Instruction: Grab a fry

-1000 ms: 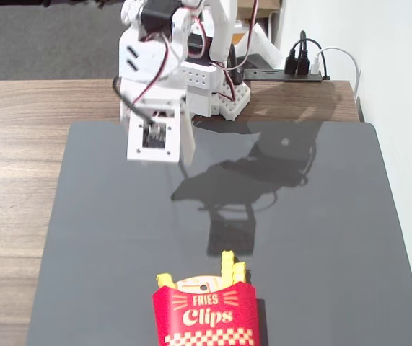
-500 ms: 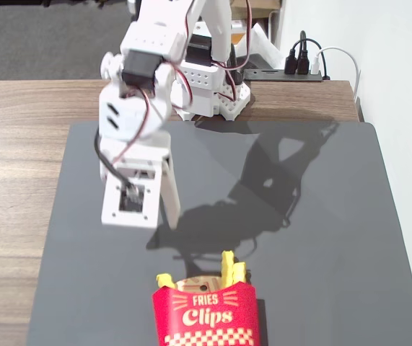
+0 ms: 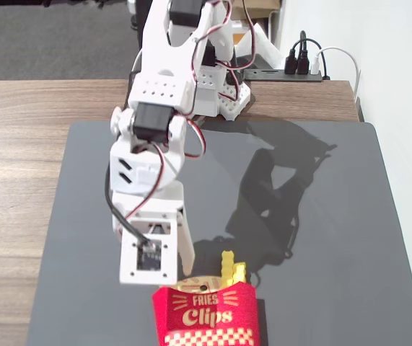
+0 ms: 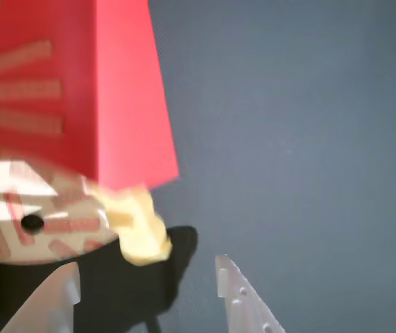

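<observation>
So the bright yellow crinkle-cut plastic fry (image 3: 229, 267) is sitting in the red "Fries Clips" cardboard carton (image 3: 207, 318), poking up out of the top opening toward the right side in the fixed view. There's at least one more yellow piece right next to it, touching it, can't tell exactly how many. In the wrist view another fry (image 4: 141, 232) shows up as a pale yellow wavy blob just under the red carton (image 4: 100, 90), pretty blurry since it's so close to the lens.

The claw (image 4: 149, 284) on the white 3D-printed robot arm (image 3: 155, 144) is spread apart. In the wrist view you can see one translucent finger at the bottom left and the other at the bottom right, with a clear gap between them and nothing pinched. The pale fry's tip sits just above that gap, nearer the left finger; whether it's touching, I can't tell. In the fixed view the claw (image 3: 164, 268) is just behind and left of the carton's rim, mostly hidden by the arm's own wrist block.

The carton stands on a dark grey mat (image 3: 321, 216), which lies on a wood-grain worktop (image 3: 18, 144). The arm throws a big shadow across the mat to the right. There's a black power strip (image 3: 292, 72) with plugs at the back edge near the white wall.
</observation>
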`<state>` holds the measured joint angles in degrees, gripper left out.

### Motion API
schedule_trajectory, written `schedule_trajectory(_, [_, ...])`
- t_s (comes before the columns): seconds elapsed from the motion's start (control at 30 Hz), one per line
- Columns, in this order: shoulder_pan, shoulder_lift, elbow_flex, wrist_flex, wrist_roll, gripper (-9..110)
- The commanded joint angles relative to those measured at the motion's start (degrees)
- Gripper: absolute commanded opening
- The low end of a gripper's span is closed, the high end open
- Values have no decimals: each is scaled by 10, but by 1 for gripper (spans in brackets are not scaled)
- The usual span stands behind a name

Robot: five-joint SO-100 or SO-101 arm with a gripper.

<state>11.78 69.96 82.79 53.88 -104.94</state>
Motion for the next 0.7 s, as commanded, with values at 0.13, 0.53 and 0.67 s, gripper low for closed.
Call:
schedule_trajectory(0.13, [-20, -44, -81, -4, 10, 25])
schedule_trajectory(0.53, [-25, -69, -105, -2, 17, 12])
schedule_trajectory(0.67, [-25, -69, -105, 2, 18, 8])
